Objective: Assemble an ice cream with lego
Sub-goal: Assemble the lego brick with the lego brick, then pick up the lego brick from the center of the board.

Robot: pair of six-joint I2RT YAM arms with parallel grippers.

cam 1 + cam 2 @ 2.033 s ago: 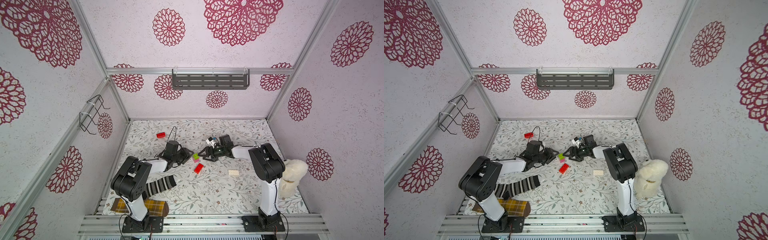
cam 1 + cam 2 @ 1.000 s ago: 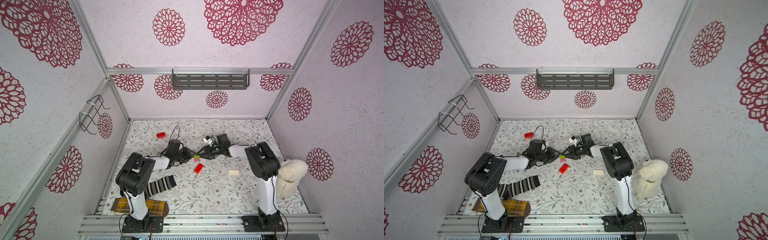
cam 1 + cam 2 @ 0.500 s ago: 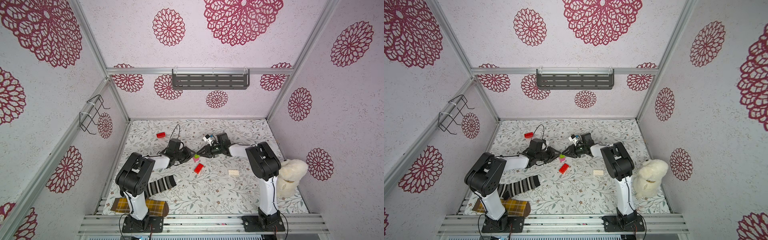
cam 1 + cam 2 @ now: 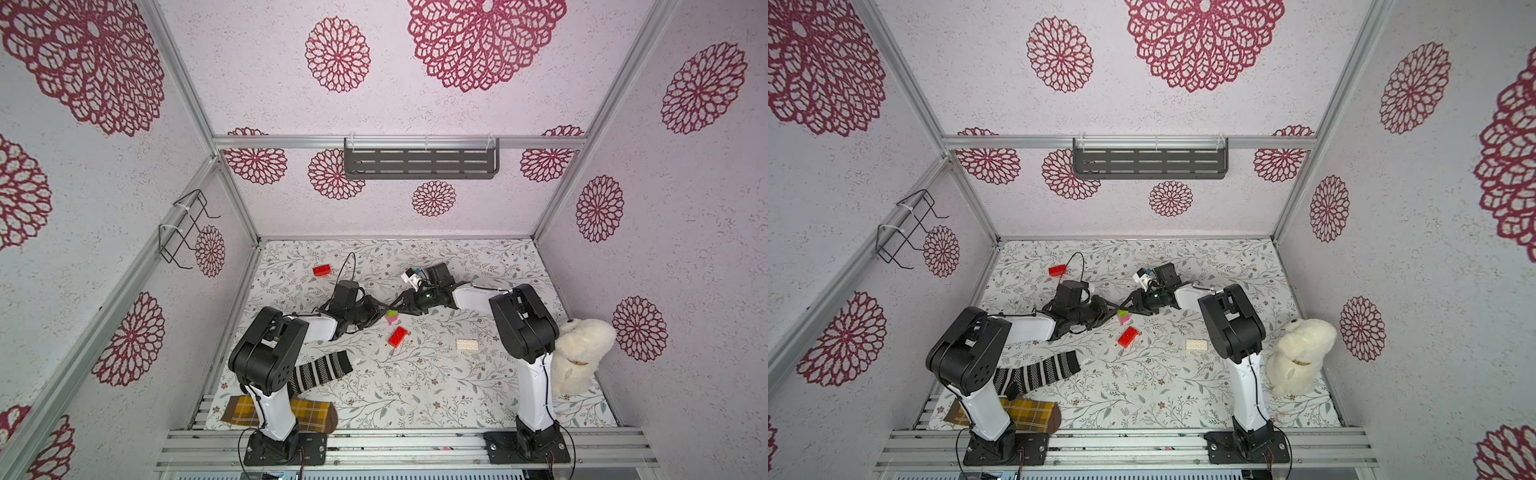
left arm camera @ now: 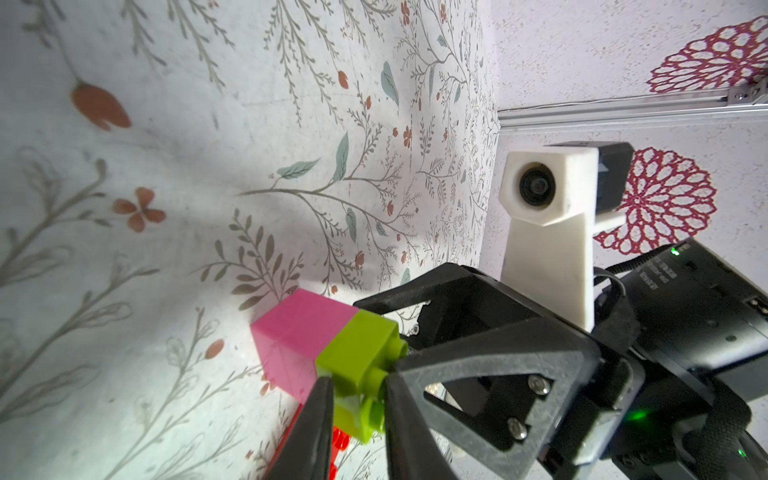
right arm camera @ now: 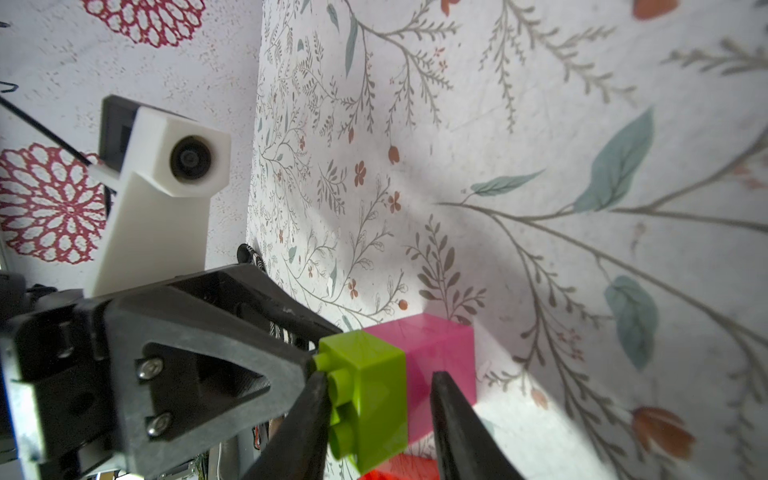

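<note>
A lime-green brick on a pink brick, joined as one short stack (image 4: 392, 316) (image 4: 1123, 316), stands upright on the floral mat. My left gripper (image 5: 357, 386) (image 4: 379, 312) is shut on its green end. My right gripper (image 6: 378, 382) (image 4: 400, 306) straddles the same stack, open; one finger touches the studs, while a gap shows at the other. One red brick (image 4: 397, 336) (image 4: 1128, 336) lies just in front of the stack. The white brick (image 4: 466, 344) (image 4: 1198, 345) lies to its right, and another red brick (image 4: 322, 270) (image 4: 1057, 270) sits at the back left.
A striped sock (image 4: 320, 370) and a plaid sock (image 4: 307, 413) lie by the left arm's base. A cream plush bear (image 4: 582, 353) sits against the right wall. A dark shelf (image 4: 419, 162) hangs on the back wall and a wire rack (image 4: 183, 232) on the left wall.
Both grippers have drawn in around the green-and-pink stack from either side. The stack and the loose bricks have stayed where they were.
</note>
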